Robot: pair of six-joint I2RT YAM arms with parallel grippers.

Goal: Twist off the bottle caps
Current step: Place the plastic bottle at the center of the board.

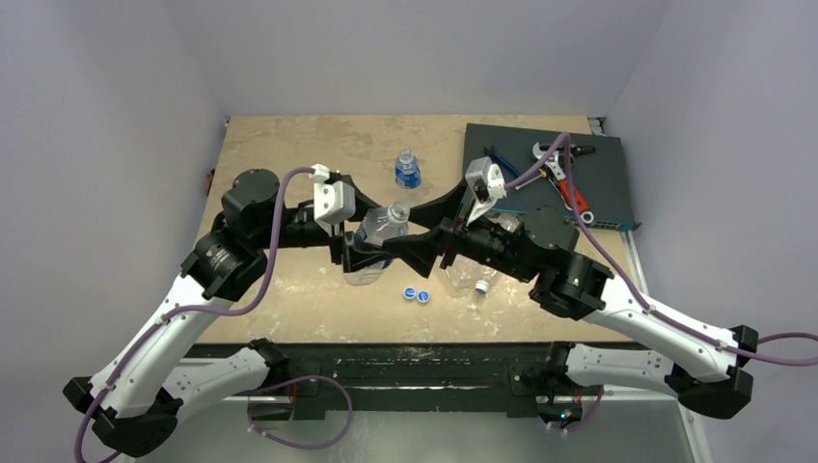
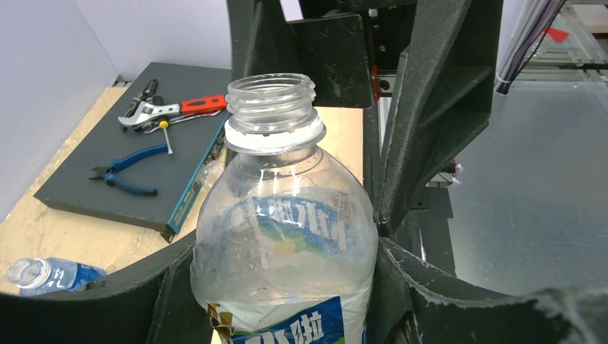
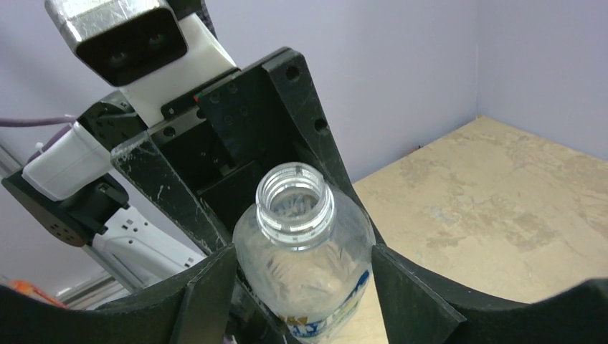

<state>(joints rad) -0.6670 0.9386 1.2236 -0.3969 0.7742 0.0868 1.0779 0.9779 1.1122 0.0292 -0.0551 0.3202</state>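
A labelled bottle [image 1: 384,228] with an open, capless neck [image 2: 271,107] is held above the table between both arms. My left gripper [image 2: 283,287] is shut on its body at the blue label. From the opposite side my right gripper [image 3: 302,276] is part open around the shoulder below the neck [image 3: 295,201], not gripping the plastic. Two blue bottle caps [image 1: 416,294] lie on the table just in front. A second labelled bottle [image 1: 407,170] stands behind, its mouth open [image 2: 27,272]. An unlabelled bottle [image 1: 471,280] lies under the right arm.
A dark mat [image 1: 540,188] at the back right carries a red-handled wrench [image 1: 571,193], blue pliers [image 2: 125,170] and a small screwdriver [image 2: 166,134]. Purple-grey walls close in the table on three sides. The table's front edge [image 1: 405,340] lies just past the caps.
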